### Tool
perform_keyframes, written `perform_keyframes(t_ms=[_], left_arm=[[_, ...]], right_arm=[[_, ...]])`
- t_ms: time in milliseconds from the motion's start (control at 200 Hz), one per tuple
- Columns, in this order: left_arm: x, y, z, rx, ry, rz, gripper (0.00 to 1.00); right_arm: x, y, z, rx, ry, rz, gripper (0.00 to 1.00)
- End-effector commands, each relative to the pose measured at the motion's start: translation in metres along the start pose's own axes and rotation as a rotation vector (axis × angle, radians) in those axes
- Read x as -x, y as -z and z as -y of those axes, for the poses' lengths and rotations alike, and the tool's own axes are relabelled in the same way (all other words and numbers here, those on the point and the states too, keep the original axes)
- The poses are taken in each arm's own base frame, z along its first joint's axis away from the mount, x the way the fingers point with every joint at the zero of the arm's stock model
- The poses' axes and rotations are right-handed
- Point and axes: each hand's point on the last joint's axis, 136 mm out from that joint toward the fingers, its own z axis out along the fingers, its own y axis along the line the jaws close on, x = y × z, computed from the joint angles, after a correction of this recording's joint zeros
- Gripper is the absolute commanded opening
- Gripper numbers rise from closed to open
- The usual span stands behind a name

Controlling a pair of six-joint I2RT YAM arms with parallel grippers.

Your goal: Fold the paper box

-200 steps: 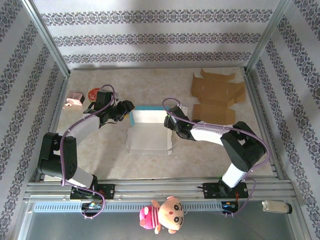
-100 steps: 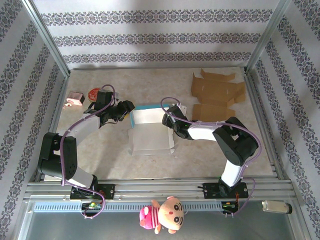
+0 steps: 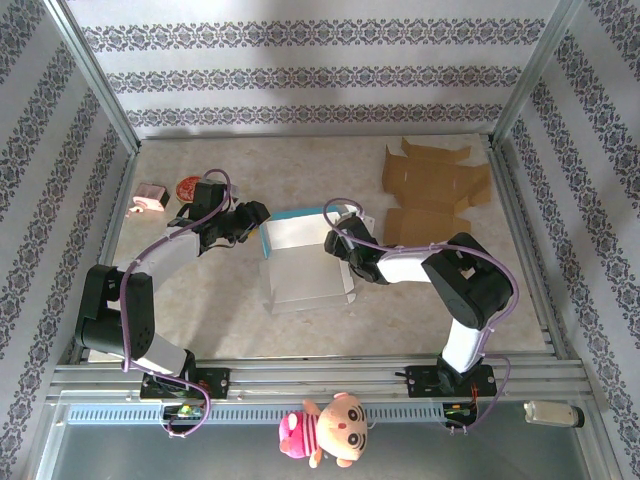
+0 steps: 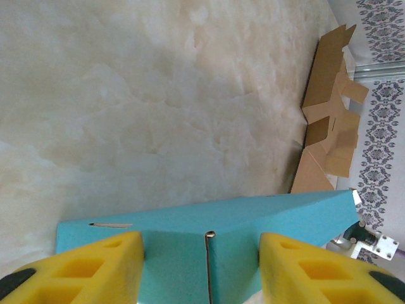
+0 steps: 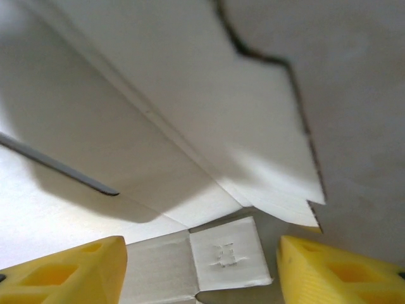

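Note:
The paper box (image 3: 300, 262) lies at the table's middle, white inside and teal outside, with its rear wall raised. My left gripper (image 3: 255, 215) is at the box's back left corner. In the left wrist view this gripper (image 4: 202, 266) is open, and its yellow fingers (image 4: 95, 266) stand on either side of the teal corner (image 4: 209, 253). My right gripper (image 3: 337, 243) is at the box's right side. It is open too (image 5: 202, 272), with a small white tab (image 5: 224, 256) lying between its fingers and white panels (image 5: 190, 126) above.
Flat brown cardboard blanks (image 3: 435, 190) lie at the back right. A pink object (image 3: 150, 197) and a round red item (image 3: 188, 186) sit at the left edge. A plush doll (image 3: 325, 428) lies in front of the rail, off the table.
The box has slid and turned slightly to the right. The right arm's elbow has swung left and its gripper has pressed in at the box's right side. The left gripper has stayed put.

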Motion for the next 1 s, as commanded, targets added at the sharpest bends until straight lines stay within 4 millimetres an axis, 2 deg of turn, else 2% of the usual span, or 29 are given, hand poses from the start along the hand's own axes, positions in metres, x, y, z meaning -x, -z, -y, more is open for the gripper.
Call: perform_keyframes(t_ms=[0,110,180,390,550,735,994], left_arm=[[-0.017,-0.003,-0.011,0.056,0.003,-0.061,0.50],[-0.018,-0.003,-0.012,0.060,-0.001,-0.061,0.50],[-0.019,-0.003,-0.012,0.060,-0.001,-0.063,0.50],[-0.019,-0.004,-0.011,0.056,-0.001,-0.062,0.50],[-0.021,-0.005,-0.012,0.057,-0.004,-0.068,0.50],[-0.021,-0.006,-0.011,0.054,-0.005,-0.068,0.50],[-0.023,-0.007,-0.012,0.053,-0.006,-0.072,0.50]], right_arm=[[-0.011,0.007,0.024,-0.090,-0.018,-0.016,0.73],[-0.002,0.014,0.033,-0.150,0.007,0.027,0.77],[-0.005,0.008,0.032,-0.122,-0.003,0.004,0.74],[-0.011,-0.007,0.001,0.038,-0.035,-0.047,0.58],[-0.005,-0.006,-0.012,0.088,-0.009,-0.014,0.47],[0.002,0.001,-0.039,0.212,0.017,0.004,0.38],[0.000,0.011,-0.051,0.216,0.116,0.038,0.37]])
